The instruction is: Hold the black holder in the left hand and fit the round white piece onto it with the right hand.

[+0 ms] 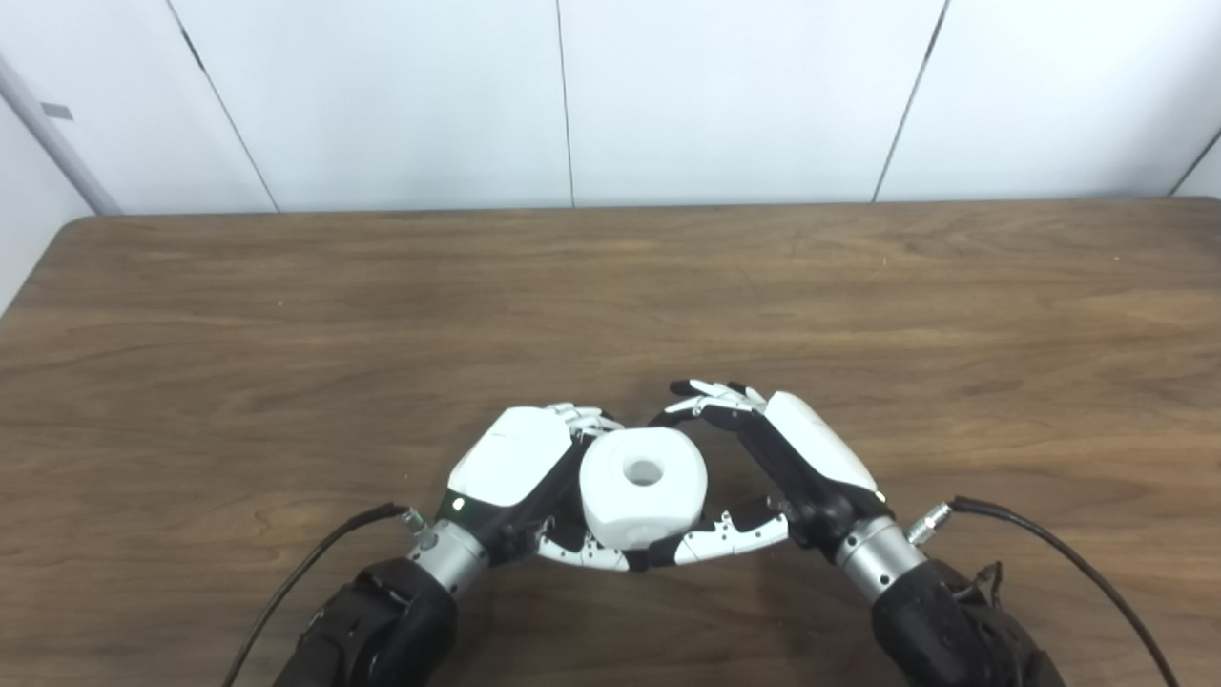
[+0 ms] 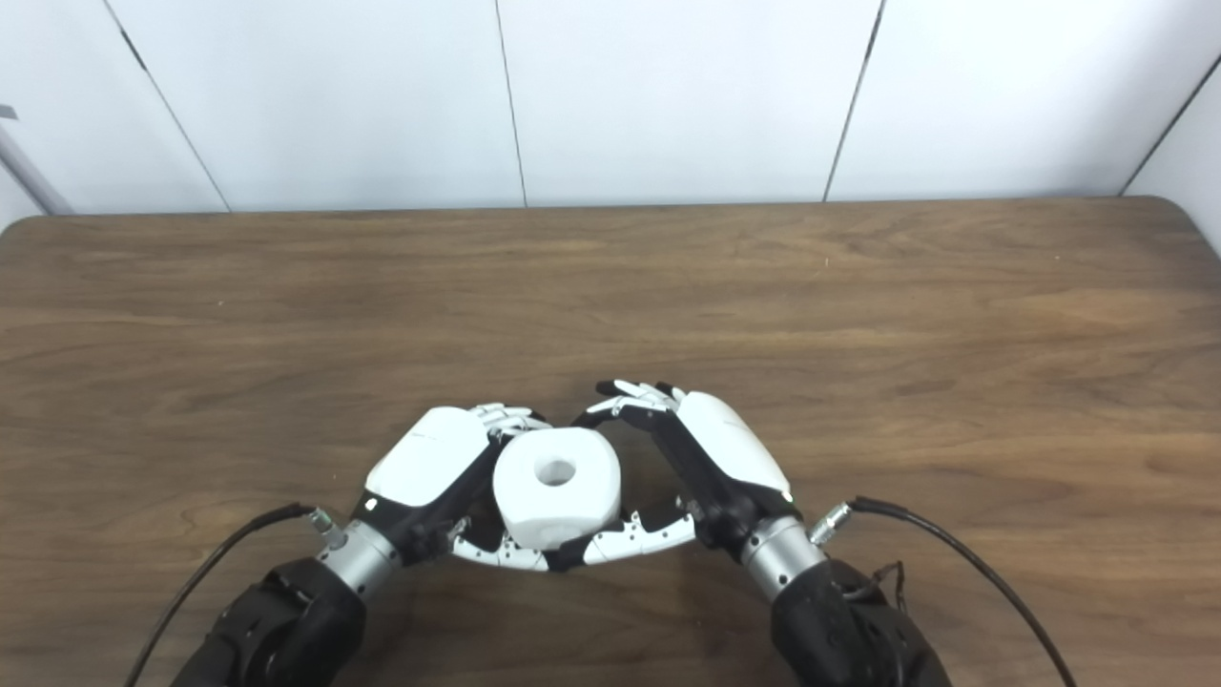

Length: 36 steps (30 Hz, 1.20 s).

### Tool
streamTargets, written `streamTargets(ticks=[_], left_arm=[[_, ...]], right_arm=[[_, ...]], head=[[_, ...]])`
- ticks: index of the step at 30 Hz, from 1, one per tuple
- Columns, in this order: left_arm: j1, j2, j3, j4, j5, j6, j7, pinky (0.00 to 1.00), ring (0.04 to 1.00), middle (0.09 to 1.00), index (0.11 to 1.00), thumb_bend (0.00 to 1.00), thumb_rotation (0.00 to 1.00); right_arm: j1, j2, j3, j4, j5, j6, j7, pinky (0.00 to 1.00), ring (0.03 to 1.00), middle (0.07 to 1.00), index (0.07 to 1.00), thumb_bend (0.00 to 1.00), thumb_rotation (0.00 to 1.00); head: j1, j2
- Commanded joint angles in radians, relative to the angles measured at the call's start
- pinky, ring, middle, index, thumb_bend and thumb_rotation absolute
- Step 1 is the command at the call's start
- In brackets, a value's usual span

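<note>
The counter (image 1: 610, 305) lay broad and bare beyond my hands, brown wood running back to the white wall panels (image 1: 734, 95), and nothing else stood on it that I could see. Both my arms came in low, a black cable (image 1: 1059, 553) trailing from each wrist, and the two hands met near the front edge. My left hand (image 1: 510, 468) was wrapped around something under the round white piece (image 1: 644, 487), its fingers (image 1: 584, 418) curled together at the far side and its thumb reaching under the near side. My right hand (image 1: 796, 458) sat just beside the piece — its fingers (image 1: 711, 399) were bent inward but apart from the thumb, which lay along the near bottom edge, touching or nearly touching my left thumb; I could not tell whether it truly gripped the piece or only cradled it. The black holder was hidden from me — I judged it sat below the white piece inside my left palm, with the piece's centre hole (image 1: 644, 471) facing up. The risk, as I judged it, was that the piece was only perched: if my right hand let go too early or pushed off-centre, it could tilt, jam or roll off onto the wood. My thumbs crowding each other could also knock the grip loose.
</note>
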State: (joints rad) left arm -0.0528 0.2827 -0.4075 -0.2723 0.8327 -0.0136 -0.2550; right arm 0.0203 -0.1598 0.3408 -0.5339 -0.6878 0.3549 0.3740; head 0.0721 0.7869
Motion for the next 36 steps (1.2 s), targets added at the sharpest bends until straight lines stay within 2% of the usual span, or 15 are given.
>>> streamTargets(ticks=[1,11,17,28,36], left_arm=[[-0.005,0.016,-0.011,0.014,0.008,-0.005,-0.031,0.86,0.831,0.763,0.483,0.52,0.05],[-0.006,0.02,-0.009,0.013,0.004,-0.006,-0.033,0.86,0.831,0.763,0.483,0.52,0.05],[-0.008,0.024,-0.005,0.017,-0.005,-0.008,-0.03,0.86,0.828,0.76,0.483,0.52,0.05],[-0.007,0.033,0.005,0.013,-0.013,-0.006,-0.027,0.86,0.827,0.759,0.483,0.52,0.05],[-0.007,0.034,0.012,0.009,-0.009,0.003,-0.029,0.86,0.819,0.754,0.483,0.52,0.05]], right_arm=[[-0.019,0.004,-0.015,-0.056,0.003,0.0,-0.004,1.0,0.955,0.917,0.745,1.0,0.39],[-0.014,-0.028,-0.062,-0.101,0.014,0.02,0.019,1.0,0.963,0.932,0.807,1.0,0.44],[-0.023,-0.064,-0.12,-0.137,0.044,0.078,0.062,0.99,0.967,0.939,0.822,1.0,0.46],[-0.031,-0.126,-0.184,-0.152,0.106,0.096,0.089,0.84,0.948,0.942,0.812,1.0,0.42],[0.002,-0.118,-0.206,-0.13,0.122,0.073,0.05,0.81,0.942,0.923,0.814,0.99,0.58]], head=[[-0.001,0.0],[-0.006,-0.001],[-0.004,-0.002],[-0.01,-0.004],[-0.012,-0.005]])
